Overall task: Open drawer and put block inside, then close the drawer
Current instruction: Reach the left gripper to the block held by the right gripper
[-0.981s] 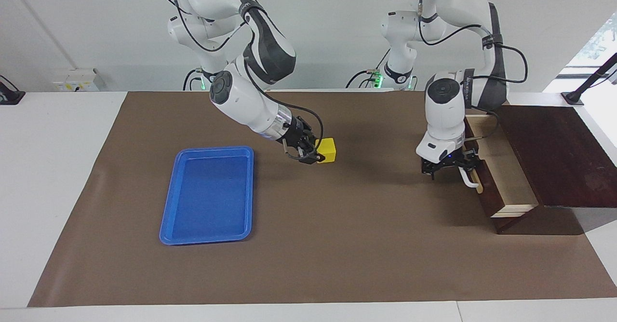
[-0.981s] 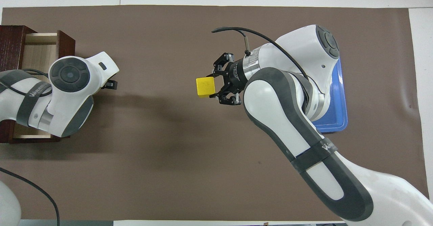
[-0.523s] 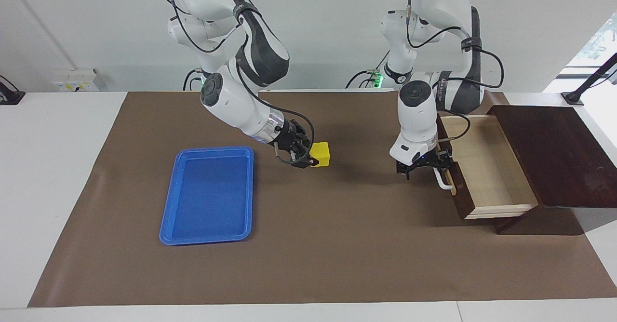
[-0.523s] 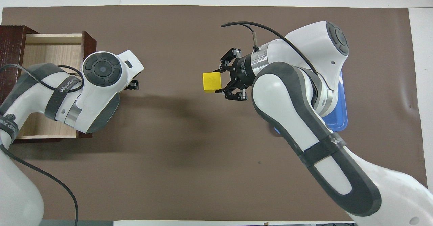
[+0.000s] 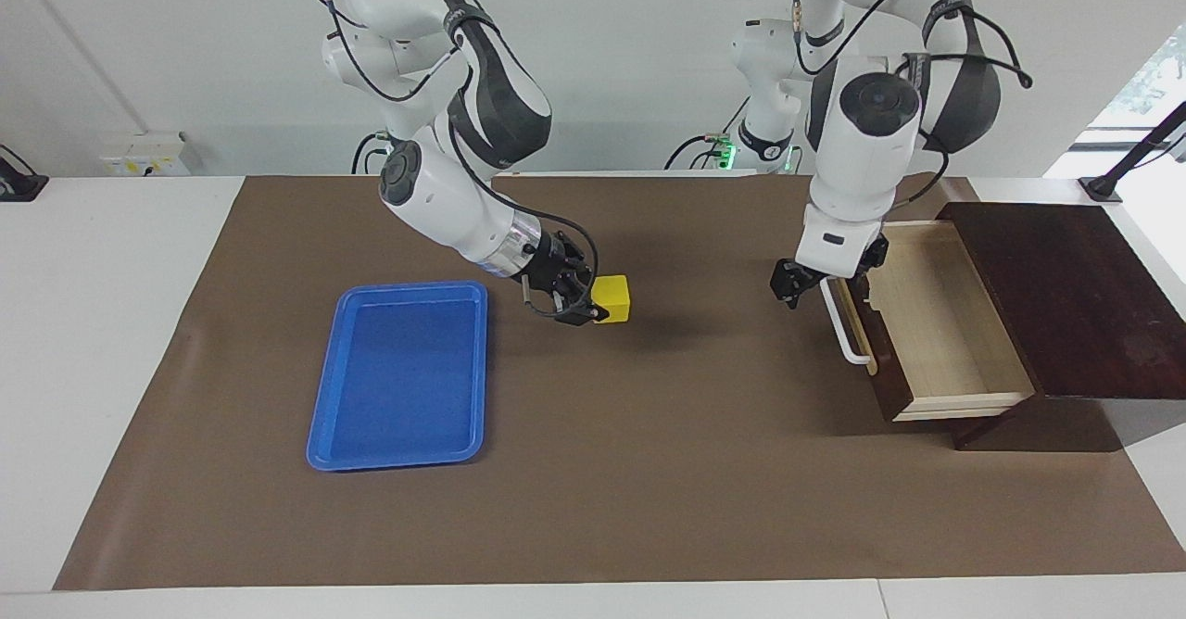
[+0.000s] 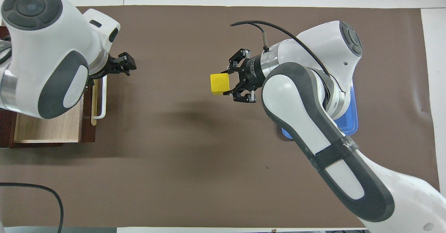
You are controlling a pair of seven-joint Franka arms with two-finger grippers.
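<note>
1. Facing view: the drawer (image 5: 936, 322) stands pulled out of its dark box (image 5: 1066, 299) at the left arm's end of the surface (image 5: 649, 471), its pale inside bare and its white handle (image 5: 848, 327) facing the middle of the surface. The left claw (image 5: 786, 284) hangs raised just beside the handle's end nearer to the robots, apart from it; its fingers stand open. The right claw (image 5: 586, 302) grips the yellow block (image 5: 611, 298) well above the brown mat (image 5: 649, 508), between the blue tray (image 5: 403, 373) and the drawer.

2. Overhead view: the drawer (image 6: 48, 128) is partly covered by the left arm, with the handle (image 6: 101, 98) showing along its front. The left claw (image 6: 126, 62) is over the mat (image 6: 174, 156) near the handle's farther end. The right claw (image 6: 226, 83) holds the block (image 6: 219, 83) from the tray's side, over the middle of the mat. The tray (image 6: 350, 121) is mostly hidden under the right arm.
</note>
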